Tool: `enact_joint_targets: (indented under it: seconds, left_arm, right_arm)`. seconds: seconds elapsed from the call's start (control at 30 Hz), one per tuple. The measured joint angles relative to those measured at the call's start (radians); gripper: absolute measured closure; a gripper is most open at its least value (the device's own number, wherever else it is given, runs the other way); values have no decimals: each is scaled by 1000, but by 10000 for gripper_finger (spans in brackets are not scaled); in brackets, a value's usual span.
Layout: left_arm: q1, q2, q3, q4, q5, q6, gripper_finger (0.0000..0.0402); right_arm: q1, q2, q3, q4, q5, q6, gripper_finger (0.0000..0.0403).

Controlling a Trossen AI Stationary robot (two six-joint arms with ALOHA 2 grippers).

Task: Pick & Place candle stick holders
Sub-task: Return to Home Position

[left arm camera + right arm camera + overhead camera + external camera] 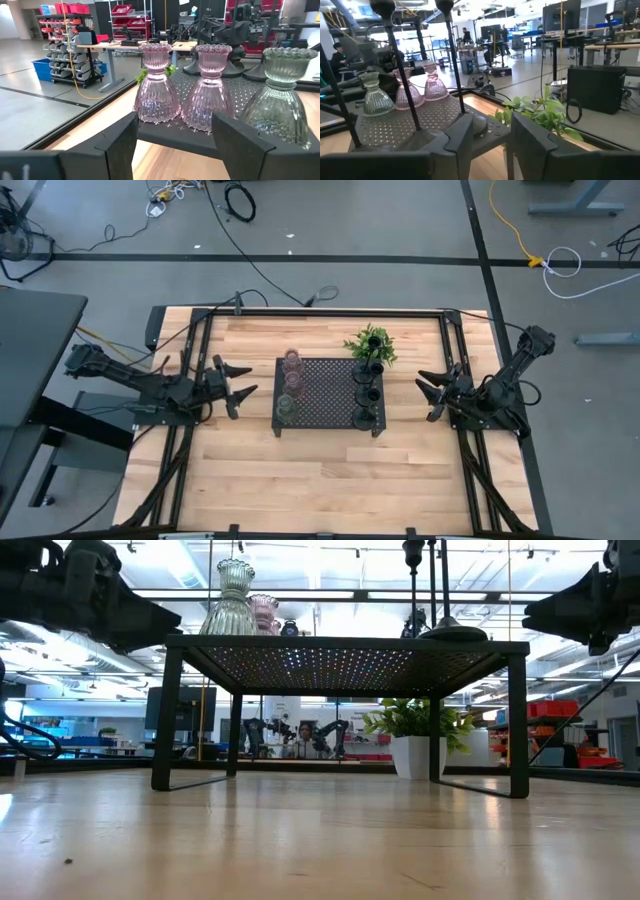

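Observation:
Three flared glass candle stick holders stand in a row on their bases along the left side of the black perforated tray [325, 392]: two pinkish [156, 85] [212, 87] and one greenish [282, 100]. Three black holders [370, 393] stand on their round bases along the tray's right side, and their thin stems [400, 65] show in the right wrist view. My left gripper [237, 385] is open, just left of the tray, pointing at the glass row. My right gripper [430, 392] is open, right of the tray, pointing at the black holders.
The tray stands raised on thin legs [165, 720] above the wooden table [330, 480]. A green leafy plant [370, 343] in a white pot stands at the tray's far right corner. Black frame rails [460, 350] run along the table's left, right and far edges.

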Motion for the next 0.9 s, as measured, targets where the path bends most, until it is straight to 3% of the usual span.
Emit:
enact_joint_targets:
  seconds: [0.9]
  left_arm:
    - [0, 0, 0, 0, 12, -1, 149]
  right_arm:
    - [0, 0, 0, 0, -10, -1, 273]
